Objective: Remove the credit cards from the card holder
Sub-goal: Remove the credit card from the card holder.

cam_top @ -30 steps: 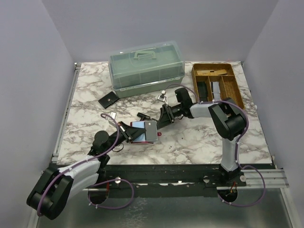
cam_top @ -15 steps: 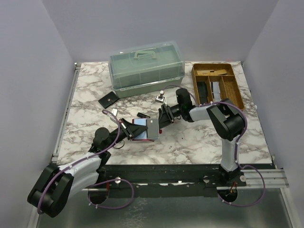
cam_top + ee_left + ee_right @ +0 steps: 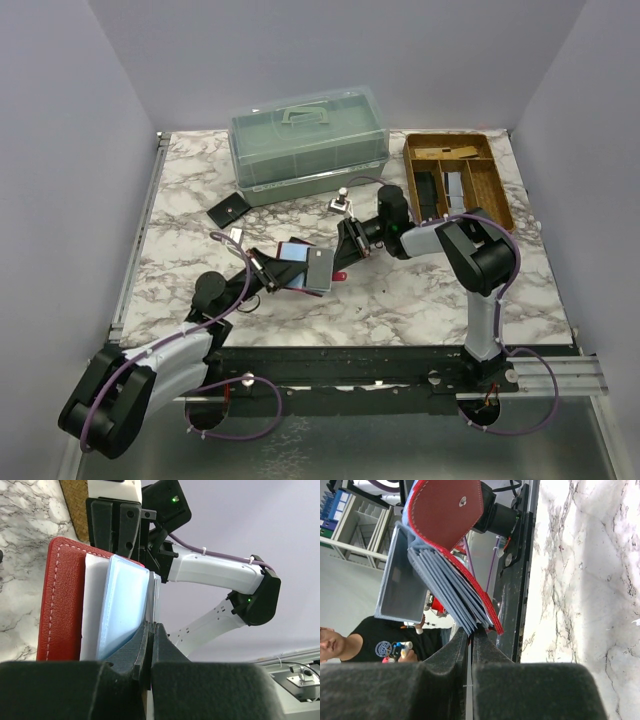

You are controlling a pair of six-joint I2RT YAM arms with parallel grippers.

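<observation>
Nearest the arm bases, the left gripper (image 3: 270, 272) is clamped fully shut on one end of the red stitched-leather card holder (image 3: 338, 275), which it holds tilted in the air above the white marble-patterned table (image 3: 400, 290). The credit cards (image 3: 318, 268), thin glossy rectangles in pale blue and silvery grey, sit in that holder and stick out of it in a fan. In the left wrist view, a pale blue card (image 3: 125, 605) lies against a white leaf, with the red cover beside them.

At the holder's far end, the right gripper (image 3: 339, 251) is pinched closed. Its wrist view shows the fanned card edges (image 3: 445, 590) running down into the slit between its fingers (image 3: 492, 660), just beside the red rim.

Beyond the holder and to its left lies a flat black square pouch (image 3: 228, 210). Farther back is a translucent green plastic box with a handled lid (image 3: 310, 140). A brown wooden compartment tray (image 3: 497, 185) sits beyond the holder to its right.
</observation>
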